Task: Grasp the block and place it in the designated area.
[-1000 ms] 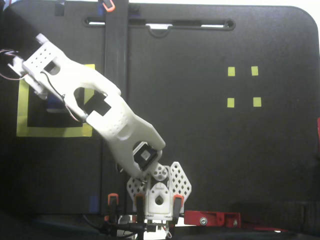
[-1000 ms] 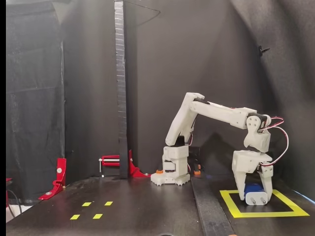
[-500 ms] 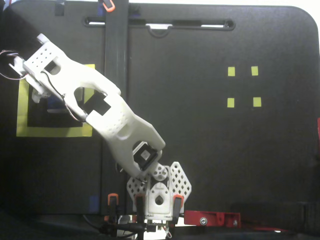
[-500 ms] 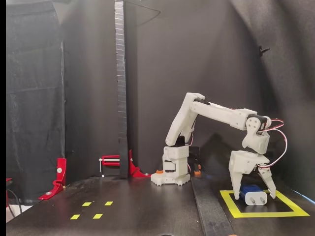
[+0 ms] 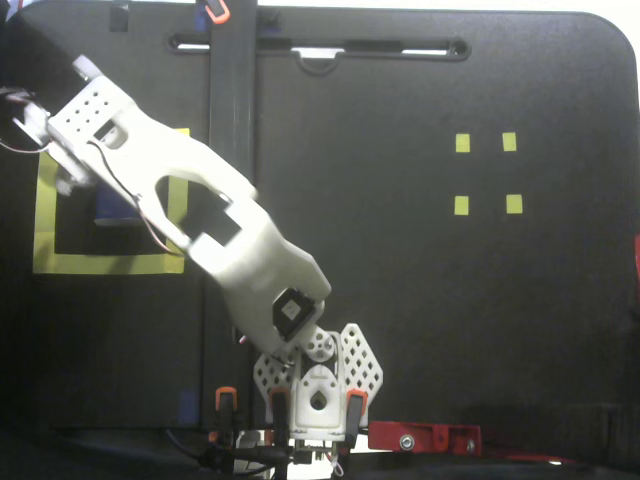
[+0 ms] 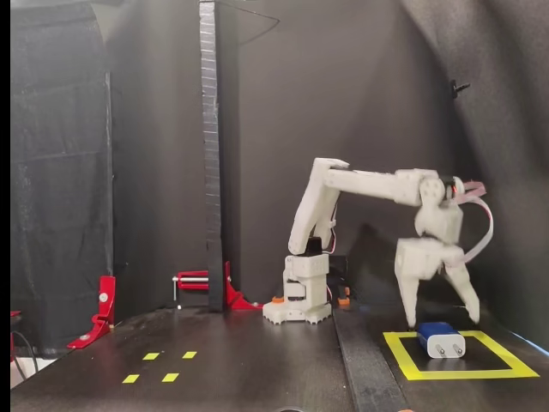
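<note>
1. Above the yellow square, in the side-on fixed view, the hand (image 6: pixel 440 322) hangs clear of the surface with its two fingers spread wide and nothing between them; the fingertips (image 6: pixel 411 323) point downward.
2. Directly below the hand, the block (image 6: pixel 440 339) lies flat on the black centre of the designated area (image 6: pixel 412 367), apart from both fingers; its pale end with two short prongs faces the camera.
3. In the top-down fixed view, the arm (image 5: pixel 200 215) reaches from its base at the bottom centre toward the upper left, covering about half of the designated area (image 5: pixel 45 215); only a small dark blue patch of the block (image 5: pixel 115 207) shows beside the arm, inside the yellow border.
4. The hand itself is partly hidden under the wrist in the top-down view.
5. Four small yellow tape squares (image 5: pixel 486 172) sit well apart from the arm, at the right of the top-down view and at the lower left of the side-on view (image 6: pixel 159 366).
6. A tall dark post (image 6: pixel 209 154) stands behind the surface (image 6: pixel 257 369), with red clamps (image 6: pixel 202 285) at its foot.
</note>
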{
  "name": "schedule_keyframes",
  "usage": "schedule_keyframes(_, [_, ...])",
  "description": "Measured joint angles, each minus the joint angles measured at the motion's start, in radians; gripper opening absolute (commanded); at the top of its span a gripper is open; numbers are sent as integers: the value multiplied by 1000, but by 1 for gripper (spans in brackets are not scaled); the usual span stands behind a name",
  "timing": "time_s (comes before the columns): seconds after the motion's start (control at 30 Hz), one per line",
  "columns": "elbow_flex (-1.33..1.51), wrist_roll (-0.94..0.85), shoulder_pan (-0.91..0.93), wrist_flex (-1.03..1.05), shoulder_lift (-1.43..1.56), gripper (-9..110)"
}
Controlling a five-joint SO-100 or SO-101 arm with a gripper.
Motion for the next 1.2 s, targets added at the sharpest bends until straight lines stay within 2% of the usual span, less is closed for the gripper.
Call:
schedule_keyframes(0.3, [2,-15,9,92,173,41])
schedule_keyframes(0.63, [2,-17,9,117,198,40])
schedule_keyframes(0.87, [2,-17,14,117,199,29])
schedule_keyframes(1.2, [2,-17,14,114,201,6])
